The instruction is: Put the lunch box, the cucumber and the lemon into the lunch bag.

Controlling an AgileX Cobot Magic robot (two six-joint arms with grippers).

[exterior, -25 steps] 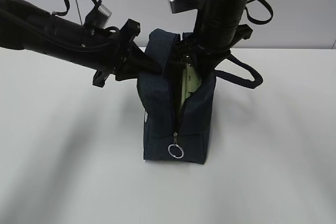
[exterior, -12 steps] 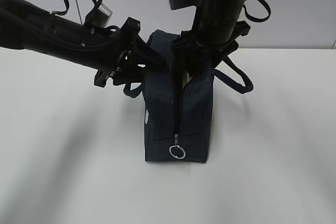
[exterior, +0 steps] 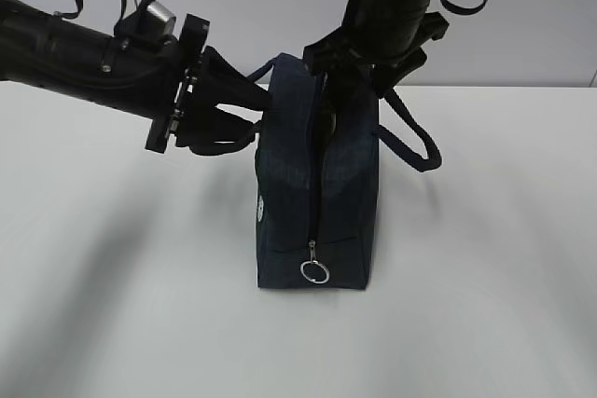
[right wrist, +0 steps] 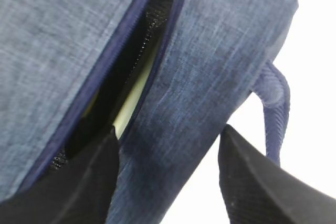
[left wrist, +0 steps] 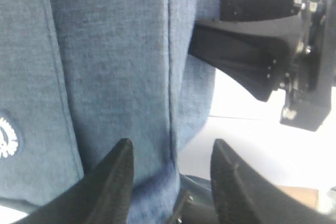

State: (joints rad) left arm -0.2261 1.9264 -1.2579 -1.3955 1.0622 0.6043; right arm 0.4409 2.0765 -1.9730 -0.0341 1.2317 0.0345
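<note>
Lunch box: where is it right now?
Inside the lunch bag: the right wrist view shows a pale strip of the lunch box through the open zipper slit. The exterior view hides it.

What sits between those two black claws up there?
The lunch bag: both the left gripper and the right gripper flank its top, clearest in the exterior view.

The exterior view faces the lunch bag (exterior: 317, 193) from slightly above; both wrist views press close against its fabric.
</note>
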